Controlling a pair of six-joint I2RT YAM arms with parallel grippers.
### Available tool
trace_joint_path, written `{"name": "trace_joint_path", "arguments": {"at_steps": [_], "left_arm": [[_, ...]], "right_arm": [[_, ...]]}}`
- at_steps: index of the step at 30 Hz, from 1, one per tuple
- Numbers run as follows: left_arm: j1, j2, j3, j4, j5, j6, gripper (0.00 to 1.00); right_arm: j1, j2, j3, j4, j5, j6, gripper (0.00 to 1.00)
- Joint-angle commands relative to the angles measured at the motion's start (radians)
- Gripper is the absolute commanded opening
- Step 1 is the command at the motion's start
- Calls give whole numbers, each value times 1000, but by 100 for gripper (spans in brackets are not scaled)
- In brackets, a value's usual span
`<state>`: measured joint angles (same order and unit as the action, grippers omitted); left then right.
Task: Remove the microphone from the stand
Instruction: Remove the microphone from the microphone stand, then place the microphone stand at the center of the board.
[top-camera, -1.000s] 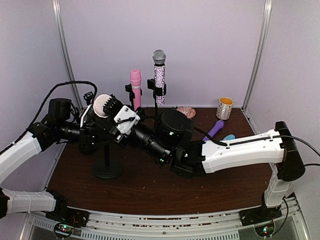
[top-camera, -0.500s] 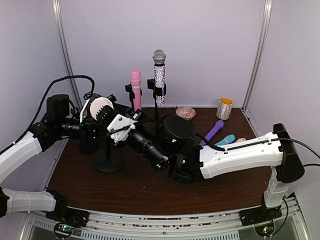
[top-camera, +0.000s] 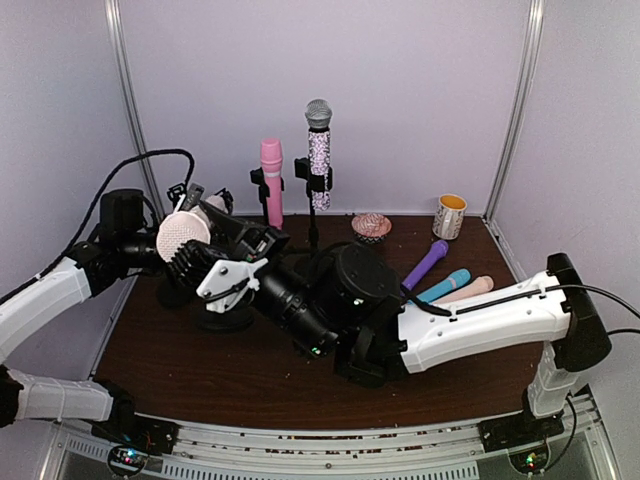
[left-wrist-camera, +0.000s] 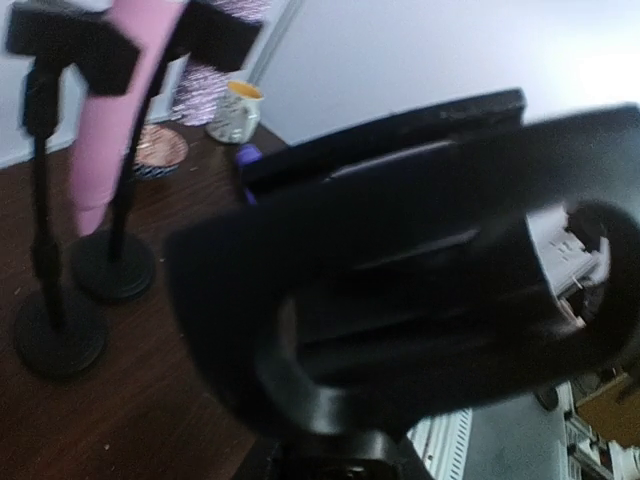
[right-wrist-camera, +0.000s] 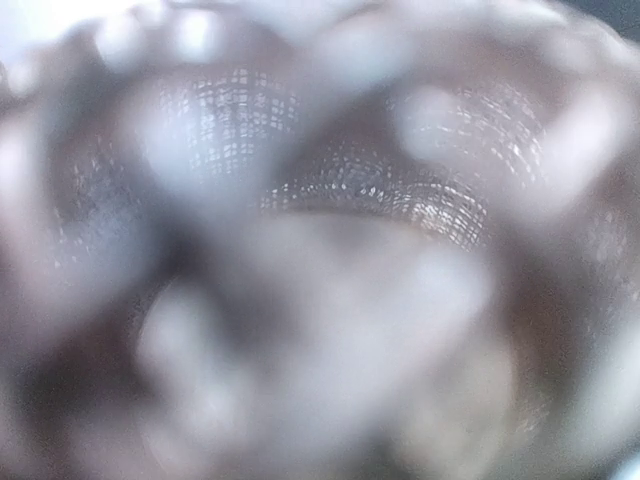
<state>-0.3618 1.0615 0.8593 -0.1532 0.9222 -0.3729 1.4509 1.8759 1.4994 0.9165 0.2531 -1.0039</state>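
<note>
Microphone (top-camera: 183, 236) mesh fills right wrist view, right fingers (top-camera: 192, 262) clamp it, left fingers (top-camera: 218, 203) unclear

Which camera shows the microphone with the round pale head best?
Top external: the microphone shows its whole pale head, in focus. Right wrist shows only blurred mesh up close; left wrist shows nothing recognisable of it.

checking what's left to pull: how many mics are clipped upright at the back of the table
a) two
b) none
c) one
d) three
a: the pink microphone and the glittery microphone beside it are each clipped upright at the back, two in all.
</note>
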Motion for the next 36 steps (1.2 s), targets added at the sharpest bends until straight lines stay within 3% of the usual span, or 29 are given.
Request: {"name": "trace_joint_path", "arguments": {"at_steps": [1,8,16,18,21,27,30,32,36], "left_arm": [[44,28,-3,-19,-174,-86,0],[49,25,15,-56,-150,49,0],[58,35,116,-348,-130,615,0],[64,49,124,-365,-146,697,0],[73,95,152,-342,-161,777,2],[84,204,207,-303,-128,861,10],[84,231,179,-249,-139,876,19],[86,244,155,-221,-148,892,44],[100,288,137,-187,-149,933,50]], "right_arm": [[43,-39,65,123,-76,-12,1],[46,-63,39,112,-13,40,0],[-40,-263,-315,144,427,451,0],[-72,-325,-408,59,581,603,0],[-133,-412,-520,-138,693,871,0],[-278,-560,-574,-693,699,1447,0],[-303,-606,-607,-785,706,1535,0],[-310,-627,-622,-819,720,1578,0],[-344,-645,-604,-959,717,1697,0]]}}
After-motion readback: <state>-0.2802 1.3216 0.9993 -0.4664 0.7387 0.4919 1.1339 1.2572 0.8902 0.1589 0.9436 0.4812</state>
